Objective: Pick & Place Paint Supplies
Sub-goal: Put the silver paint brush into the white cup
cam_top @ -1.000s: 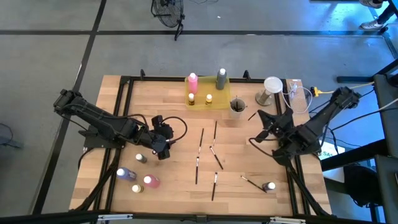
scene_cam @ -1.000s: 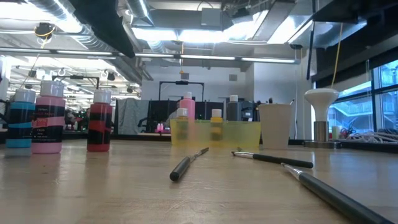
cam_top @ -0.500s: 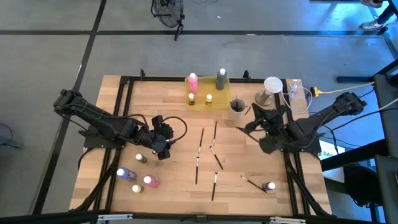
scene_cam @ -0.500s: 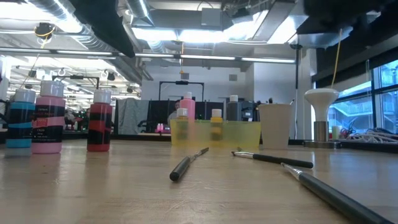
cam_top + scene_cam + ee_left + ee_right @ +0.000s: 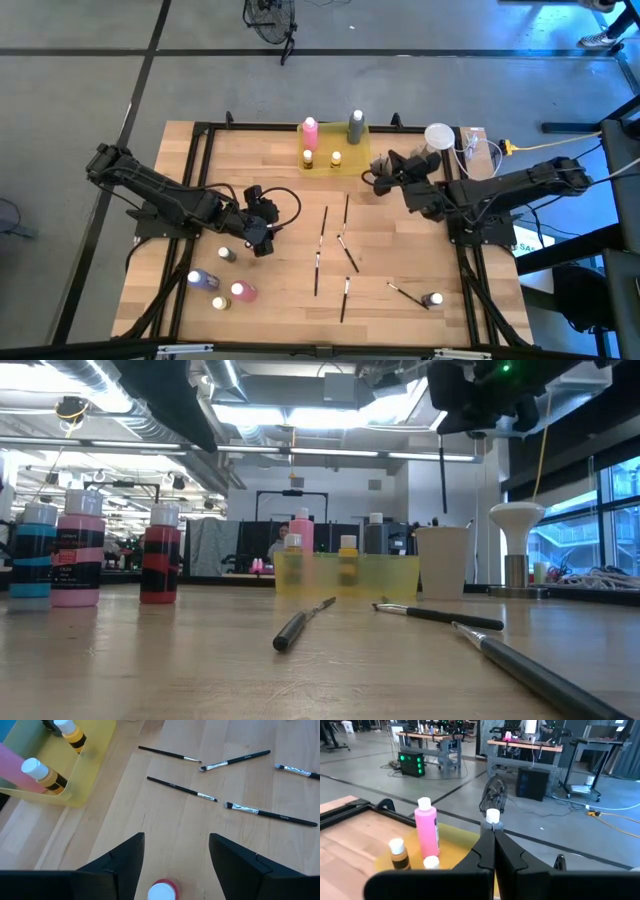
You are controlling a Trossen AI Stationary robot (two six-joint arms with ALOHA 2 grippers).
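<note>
My right gripper [image 5: 374, 173] is shut and stands above the grey-beige cup [image 5: 442, 561] at the table's far right. A thin dark paintbrush [image 5: 443, 475] hangs below it. The yellow tray [image 5: 352, 152] beside the cup holds a pink bottle [image 5: 426, 831], a grey bottle [image 5: 356, 127] and two small pale-capped bottles [image 5: 308, 158]. Several paintbrushes [image 5: 321, 240] lie flat mid-table. My left gripper [image 5: 176, 836] is open and hovers left of them, above a red white-capped bottle [image 5: 162, 891]. More bottles [image 5: 240, 291] stand near the left front. My right gripper is shut on the paintbrush at its upper end [image 5: 443, 448]; the gripper body hides the place of contact. The brush hangs upright below the fingers, clear of the table, its lower end just above the cup's rim.
A white mushroom-shaped stand [image 5: 437, 140] and loose cables [image 5: 480, 150] sit at the far right corner. One bottle [image 5: 433, 299] and a brush [image 5: 405, 293] lie near the right front. Black frame rails [image 5: 200, 180] border the wooden table.
My right gripper has swung from the table's right edge toward the far side and left, ending over the cup. It turned as it went and stayed shut, carrying the brush along. The left arm has kept still.
</note>
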